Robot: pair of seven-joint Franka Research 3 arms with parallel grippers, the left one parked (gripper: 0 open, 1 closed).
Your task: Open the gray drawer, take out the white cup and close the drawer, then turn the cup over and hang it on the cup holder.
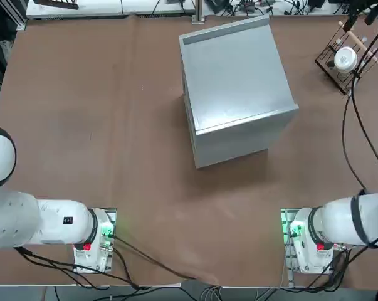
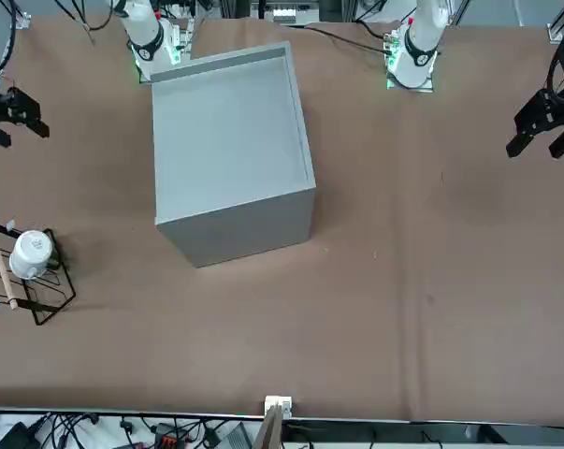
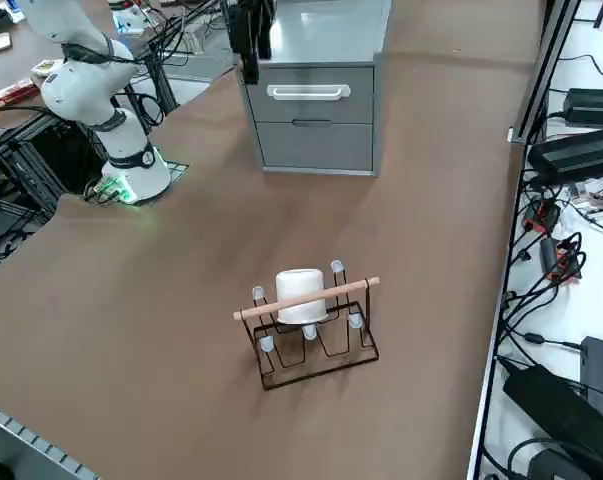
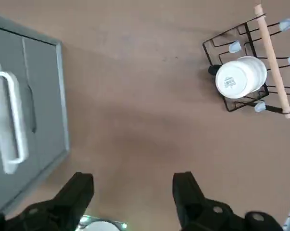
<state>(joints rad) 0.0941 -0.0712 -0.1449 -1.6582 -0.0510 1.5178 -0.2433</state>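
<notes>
The right gripper (image 4: 132, 192) shows only its two black fingertips (image 4: 77, 190), spread apart over bare brown table (image 4: 135, 96), gripping nothing. At the wrist view's left edge the boxy gray metal cabinet's gray drawer (image 4: 19, 120) sits shut, partly cut off. Upper right, the small white cup (image 4: 241, 77) hangs inverted on the dark wire cup holder (image 4: 250, 62), handle hidden.

A gray drawer (image 3: 311, 94) with a pale handle sits shut in its gray cabinet. Well apart on the bench, a white cup (image 3: 301, 295) hangs upside down on a dark wire cup holder (image 3: 316, 345).
</notes>
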